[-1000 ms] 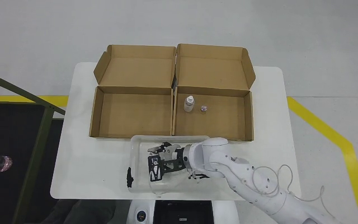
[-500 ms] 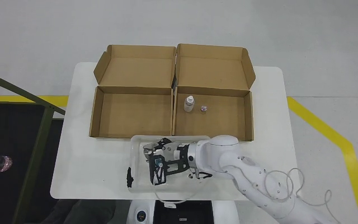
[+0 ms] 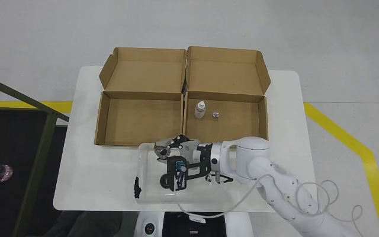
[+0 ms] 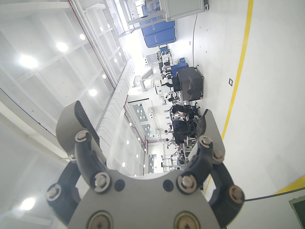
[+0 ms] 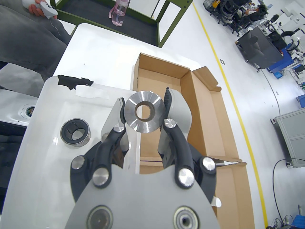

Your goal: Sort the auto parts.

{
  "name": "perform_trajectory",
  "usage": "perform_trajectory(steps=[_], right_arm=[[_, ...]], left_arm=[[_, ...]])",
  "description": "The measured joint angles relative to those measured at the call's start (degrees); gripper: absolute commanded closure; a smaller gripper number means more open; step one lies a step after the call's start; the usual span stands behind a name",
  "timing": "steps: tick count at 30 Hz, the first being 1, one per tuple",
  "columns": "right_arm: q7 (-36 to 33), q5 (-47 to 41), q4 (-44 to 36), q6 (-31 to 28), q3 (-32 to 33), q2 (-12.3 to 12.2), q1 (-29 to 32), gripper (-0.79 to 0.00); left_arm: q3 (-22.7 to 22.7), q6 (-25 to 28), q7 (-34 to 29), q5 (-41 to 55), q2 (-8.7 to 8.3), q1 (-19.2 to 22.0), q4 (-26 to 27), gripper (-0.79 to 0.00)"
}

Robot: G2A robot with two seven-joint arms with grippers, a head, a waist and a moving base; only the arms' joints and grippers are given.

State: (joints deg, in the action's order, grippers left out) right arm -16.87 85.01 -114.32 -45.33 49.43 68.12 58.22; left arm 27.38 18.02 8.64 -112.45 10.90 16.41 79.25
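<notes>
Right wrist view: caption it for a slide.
Right gripper holds a metal ring; a dark bearing lies in the white tray.

White table (image 3: 77, 148) carries left cardboard box (image 3: 142, 121), right cardboard box (image 3: 237, 125), white tray (image 3: 149, 166)

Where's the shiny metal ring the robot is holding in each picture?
Top view: the metal ring is in the right gripper, above the white tray's edge nearest the boxes.
Right wrist view: mid-picture, pinched between the fingers.
Left wrist view: this camera points away from the table.
Shared landmark: the black tape on the tray's rim.
</notes>
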Motion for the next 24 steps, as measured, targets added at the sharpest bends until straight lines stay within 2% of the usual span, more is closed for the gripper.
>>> perform_trajectory(steps=[15,24], right_arm=[[1.2,-1.4,0.7,2.8,2.7,-0.1,0.0,0.000],[0.7,-3.5,4.6,4.3,1.4,0.8,-3.0,0.000]], left_arm=[[0.0,0.0,0.0,0.0,0.00,0.0,0.0,-0.785],[0.0,0.0,0.0,0.0,0.00,0.0,0.0,-0.785]])
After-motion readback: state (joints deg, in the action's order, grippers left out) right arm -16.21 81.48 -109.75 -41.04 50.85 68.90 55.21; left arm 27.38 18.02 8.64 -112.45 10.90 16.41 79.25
